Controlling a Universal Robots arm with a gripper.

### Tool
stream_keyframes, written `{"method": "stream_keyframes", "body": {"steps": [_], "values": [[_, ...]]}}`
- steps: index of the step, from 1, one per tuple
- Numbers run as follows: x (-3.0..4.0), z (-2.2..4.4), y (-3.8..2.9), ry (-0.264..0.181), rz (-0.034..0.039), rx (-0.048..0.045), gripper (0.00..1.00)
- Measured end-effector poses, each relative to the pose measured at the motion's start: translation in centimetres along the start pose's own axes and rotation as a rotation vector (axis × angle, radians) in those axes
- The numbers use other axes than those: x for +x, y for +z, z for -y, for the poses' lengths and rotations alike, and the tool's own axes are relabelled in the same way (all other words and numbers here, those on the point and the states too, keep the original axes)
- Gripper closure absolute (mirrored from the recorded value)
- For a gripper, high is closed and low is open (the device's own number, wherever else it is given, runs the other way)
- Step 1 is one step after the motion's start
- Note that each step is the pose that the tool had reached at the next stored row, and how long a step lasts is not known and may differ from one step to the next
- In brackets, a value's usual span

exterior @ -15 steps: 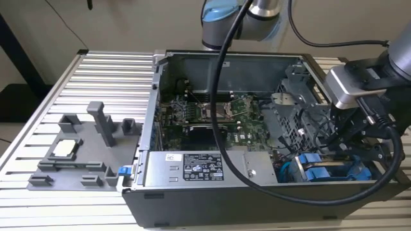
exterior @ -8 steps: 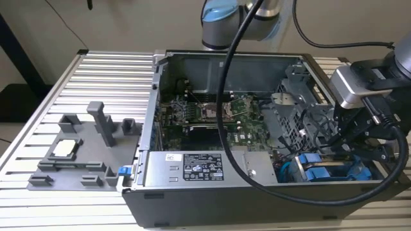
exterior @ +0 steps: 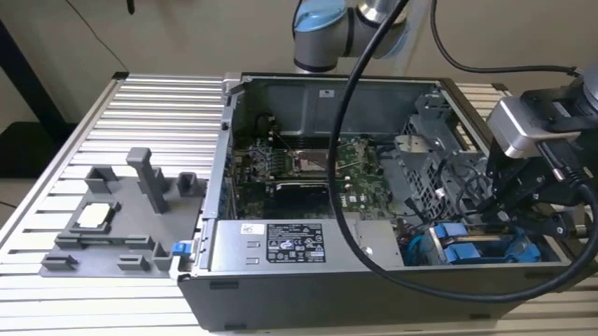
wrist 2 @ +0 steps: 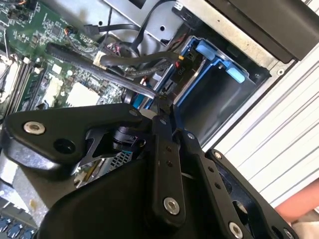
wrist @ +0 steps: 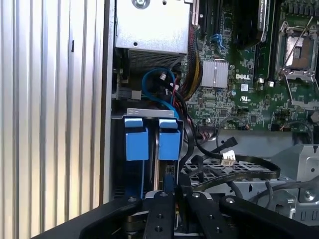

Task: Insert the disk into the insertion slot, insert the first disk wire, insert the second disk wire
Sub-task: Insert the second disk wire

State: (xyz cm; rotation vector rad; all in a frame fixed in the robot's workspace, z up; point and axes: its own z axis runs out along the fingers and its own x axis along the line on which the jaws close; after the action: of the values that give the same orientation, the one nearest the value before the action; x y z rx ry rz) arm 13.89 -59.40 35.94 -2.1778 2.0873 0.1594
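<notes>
Black tool (wrist: 172,201) down at the insertion slot (exterior: 486,248), exterior view's right | it's nearly closed, most likely holding something | blue disk (wrist: 152,139) tabs sit in the bay | risk: loose cables (wrist: 199,144) nearby could snag my approach.

The arm (exterior: 327,31) is built of silver-grey tubes with a pale blue cap on its joint, and thick black cables (exterior: 360,175) loop down from it. Near the wrist sits a grey box-shaped camera housing (exterior: 519,129) above black brackets. The gripper (wrist 2: 162,112) is matt black (its flat linkage bars pinned with bright silver screws, clearest in the second wrist view), with rounded knuckle plates and rows of small holes.
</notes>
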Motion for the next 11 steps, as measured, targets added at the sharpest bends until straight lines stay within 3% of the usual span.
{"method": "stream_keyframes", "body": {"steps": [11], "values": [[0.10,0.26,0.55,0.033,-0.0002,-0.0058,0.84]]}}
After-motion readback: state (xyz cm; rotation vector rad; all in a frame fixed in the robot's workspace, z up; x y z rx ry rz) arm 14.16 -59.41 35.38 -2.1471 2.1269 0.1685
